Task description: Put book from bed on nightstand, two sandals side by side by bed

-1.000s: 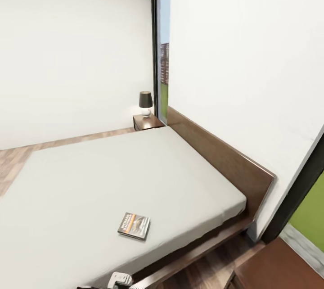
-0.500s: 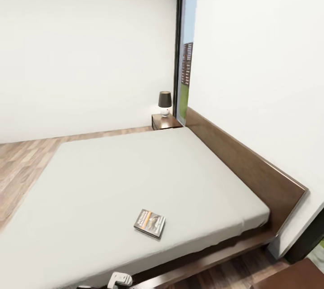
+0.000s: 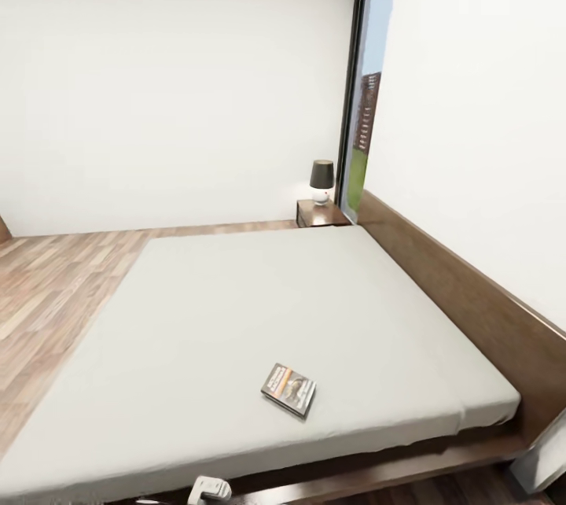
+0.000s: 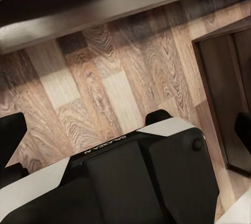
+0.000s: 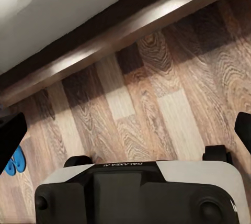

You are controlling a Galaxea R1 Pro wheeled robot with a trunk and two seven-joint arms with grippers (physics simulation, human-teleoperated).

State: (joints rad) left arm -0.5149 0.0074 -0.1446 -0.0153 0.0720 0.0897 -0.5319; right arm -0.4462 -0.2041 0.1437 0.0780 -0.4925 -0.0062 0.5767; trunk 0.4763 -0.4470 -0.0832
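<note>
Nothing done yet: book (image 3: 288, 389) lower centre on bed (image 3: 236, 308), far nightstand (image 3: 321, 213) bare of it, sandals (image 5: 14, 161) unplaced; your pincers' state can't tell

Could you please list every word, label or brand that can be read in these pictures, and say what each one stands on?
"GALAXEA", seen upside down: on the black strip between the white parts of the gripper's body in the right wrist view.
The same marking on the black strip in the left wrist view: blurred, not surely readable.
Lettering on the cover of the book lying on the bed: too small and blurred to read.
</note>
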